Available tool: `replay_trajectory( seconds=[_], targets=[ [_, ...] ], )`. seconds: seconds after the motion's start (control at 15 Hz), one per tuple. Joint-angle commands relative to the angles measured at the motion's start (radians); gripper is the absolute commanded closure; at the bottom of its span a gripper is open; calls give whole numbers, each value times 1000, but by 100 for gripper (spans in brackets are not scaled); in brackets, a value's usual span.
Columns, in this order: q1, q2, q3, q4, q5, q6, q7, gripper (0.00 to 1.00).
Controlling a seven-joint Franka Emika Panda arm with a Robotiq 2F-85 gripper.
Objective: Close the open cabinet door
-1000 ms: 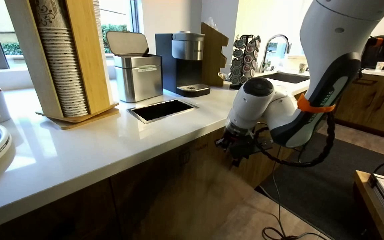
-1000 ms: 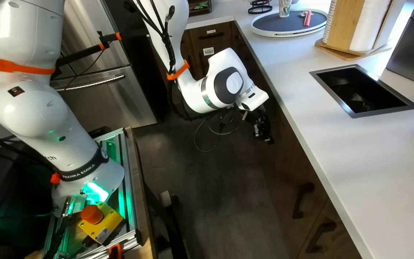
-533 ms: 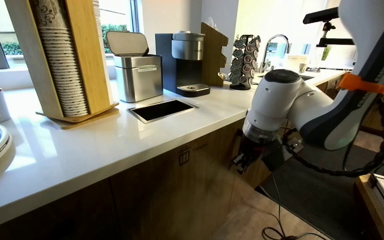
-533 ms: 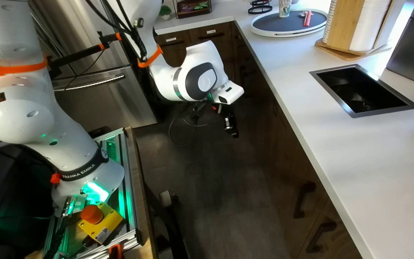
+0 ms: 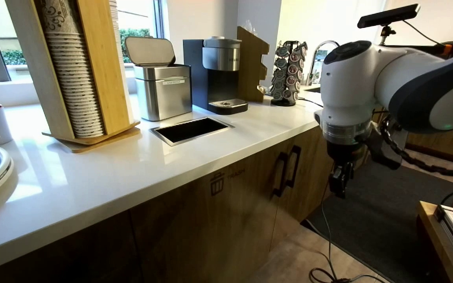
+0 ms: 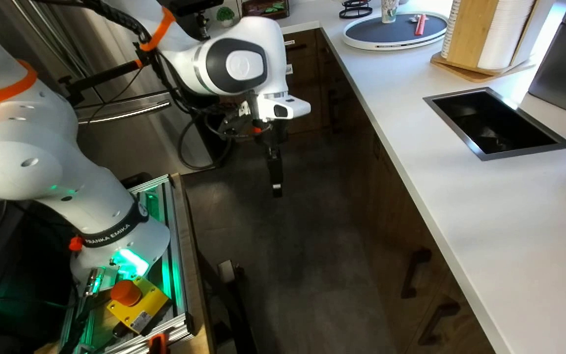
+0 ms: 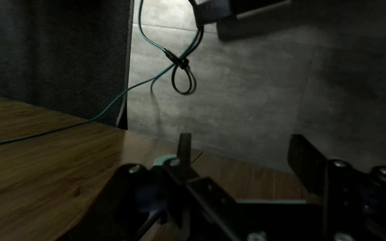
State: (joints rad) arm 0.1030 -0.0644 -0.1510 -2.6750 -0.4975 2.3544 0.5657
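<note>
The cabinet door point(image 5: 207, 228) was a broad, flat panel of brown wood grain, shadowed along its lower left, with one small bin sign point(image 5: 217, 185) and the word TRASH point(image 5: 236, 174) printed near its top. In an exterior view it looked closed, beneath the front edge of the white counter point(image 5: 151, 165), in line with a neighbouring door point(image 5: 309, 173) and parted from it by one thin seam point(image 5: 274, 224). Two black bar handles point(image 5: 281, 175) stood upright, one on each side of that seam. One gripper point(image 7: 240, 138) hung over the floor point(image 7: 240, 93), apart from the door, its two fingers point(image 7: 302, 157) spread wide. The counter held one recessed opening point(image 5: 190, 130), one coffee maker point(image 5: 222, 59), one metal bin point(image 5: 165, 96) with its lid point(image 5: 150, 51) raised, one pod rack point(image 5: 289, 74), one wooden cup holder point(image 5: 106, 67) and one tray point(image 6: 381, 34).
</note>
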Motion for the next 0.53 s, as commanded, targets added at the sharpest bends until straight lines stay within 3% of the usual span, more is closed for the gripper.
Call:
replay_trajectory(
  seconds=[0.0, 0.2, 0.27, 0.47],
  targets=[
    [-34, -251, 103, -20, 64, -248, -201, 0],
    [-42, -435, 152, -20, 105, -288, -293, 0],
    [-68, -298, 166, 11, 82, -248, -243, 0],
    [-84, -353, 190, 3, 86, -257, -251, 0]
  ],
)
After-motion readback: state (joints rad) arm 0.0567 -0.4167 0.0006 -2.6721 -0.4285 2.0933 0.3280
